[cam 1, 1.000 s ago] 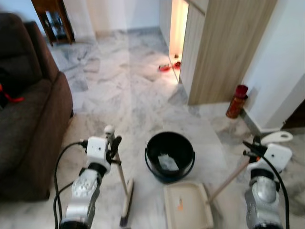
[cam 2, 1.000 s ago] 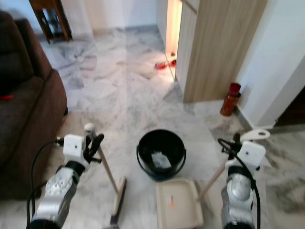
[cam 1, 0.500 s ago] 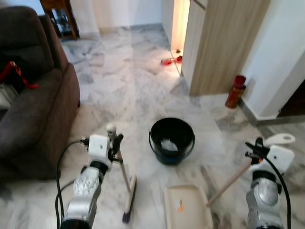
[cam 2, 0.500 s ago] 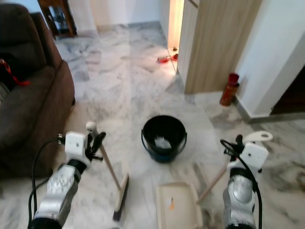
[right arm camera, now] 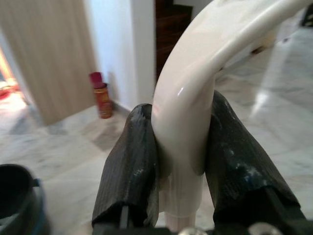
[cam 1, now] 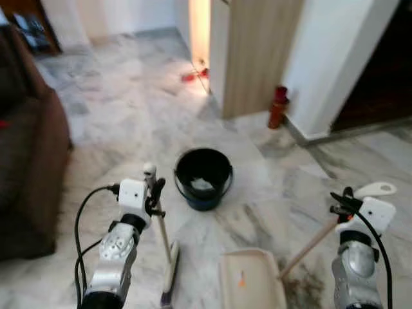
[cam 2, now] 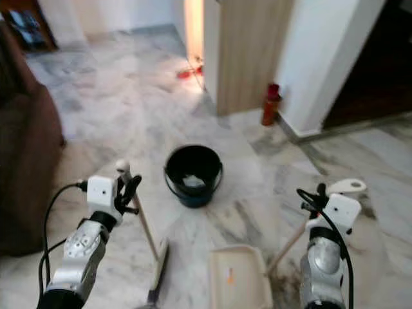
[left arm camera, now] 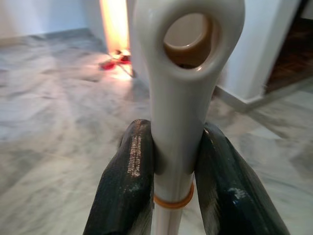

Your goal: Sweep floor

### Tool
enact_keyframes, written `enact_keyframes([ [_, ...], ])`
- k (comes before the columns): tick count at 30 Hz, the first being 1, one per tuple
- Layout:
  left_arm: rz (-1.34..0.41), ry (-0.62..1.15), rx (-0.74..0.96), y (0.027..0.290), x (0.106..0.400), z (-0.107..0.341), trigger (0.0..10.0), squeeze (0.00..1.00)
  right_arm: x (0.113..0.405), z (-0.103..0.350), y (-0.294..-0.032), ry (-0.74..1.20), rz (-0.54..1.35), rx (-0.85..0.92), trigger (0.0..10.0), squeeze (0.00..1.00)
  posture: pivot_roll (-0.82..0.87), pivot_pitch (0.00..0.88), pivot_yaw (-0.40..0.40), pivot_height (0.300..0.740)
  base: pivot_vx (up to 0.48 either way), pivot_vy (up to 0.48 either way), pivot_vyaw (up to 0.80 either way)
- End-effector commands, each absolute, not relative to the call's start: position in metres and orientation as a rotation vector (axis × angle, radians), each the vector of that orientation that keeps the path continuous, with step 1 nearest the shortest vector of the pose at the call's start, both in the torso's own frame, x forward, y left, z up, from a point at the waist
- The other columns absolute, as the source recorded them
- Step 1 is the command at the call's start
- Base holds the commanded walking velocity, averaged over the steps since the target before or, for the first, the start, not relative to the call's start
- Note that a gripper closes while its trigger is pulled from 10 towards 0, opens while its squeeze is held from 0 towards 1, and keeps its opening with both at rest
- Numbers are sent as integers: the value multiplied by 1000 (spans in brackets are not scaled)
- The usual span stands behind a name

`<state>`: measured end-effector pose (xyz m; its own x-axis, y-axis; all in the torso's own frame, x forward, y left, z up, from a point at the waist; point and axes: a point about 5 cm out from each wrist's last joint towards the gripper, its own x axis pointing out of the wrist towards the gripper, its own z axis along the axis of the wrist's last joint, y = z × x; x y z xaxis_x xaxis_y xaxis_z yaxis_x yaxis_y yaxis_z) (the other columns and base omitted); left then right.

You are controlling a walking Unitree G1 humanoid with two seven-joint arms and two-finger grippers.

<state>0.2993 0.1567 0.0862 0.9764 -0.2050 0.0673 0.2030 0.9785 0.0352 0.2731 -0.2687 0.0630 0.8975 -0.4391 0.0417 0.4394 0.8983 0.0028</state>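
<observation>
Two tools are in hand, the left claw [cam 1: 153,193] clamped on the broom [cam 1: 168,270] handle and the right claw [cam 1: 341,207] on the dustpan [cam 1: 251,281] handle (its tray on the floor [cam 1: 129,122] near the black bucket [cam 1: 203,178]), so sweeping seems underway, and next the bristles must push debris toward the tray.

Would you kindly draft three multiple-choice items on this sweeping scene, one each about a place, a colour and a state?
1. Where does the bucket stand?
A. on the sofa
B. on the floor ahead of the robot, between its two arms
C. inside the dustpan

2. What colour is the bucket?
A. black
B. yellow
C. white

3. What is the left tool doing?
A. hanging open
B. gripping the bucket's rim
C. clamped on the broom handle

Answers: 1 B, the head views show it on the marble floor beyond the dustpan. 2 A, its wall is plainly black. 3 C, the left wrist view shows both fingers pressed against the white handle.
</observation>
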Motion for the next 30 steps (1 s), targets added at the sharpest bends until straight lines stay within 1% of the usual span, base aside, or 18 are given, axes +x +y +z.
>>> enact_keyframes([
  [1, -212, -95, 38, 157, 301, 91, 10000, 0, 276, 68, -268, -69, -457, 4, 10000, 0, 105, 85, -11, 740, 0, 0, -800],
  [13, -224, -98, 71, 154, 306, 93, 10000, 0, 275, 67, -267, -72, -464, 5, 10000, 0, 100, 53, -5, 740, 0, 0, -800],
  [16, -224, -96, 72, 154, 308, 93, 10000, 0, 275, 67, -265, -68, -464, 5, 10000, 0, 100, 55, -6, 740, 0, -456, -800],
  [23, -223, -104, 77, 154, 310, 94, 10000, 0, 277, 63, -257, -55, -447, 12, 10000, 0, 106, 50, -7, 740, 0, 0, -800],
  [30, -221, -107, 75, 153, 312, 94, 10000, 0, 278, 64, -256, -59, -446, 10, 10000, 0, 91, 39, -9, 740, 0, -421, -800],
])
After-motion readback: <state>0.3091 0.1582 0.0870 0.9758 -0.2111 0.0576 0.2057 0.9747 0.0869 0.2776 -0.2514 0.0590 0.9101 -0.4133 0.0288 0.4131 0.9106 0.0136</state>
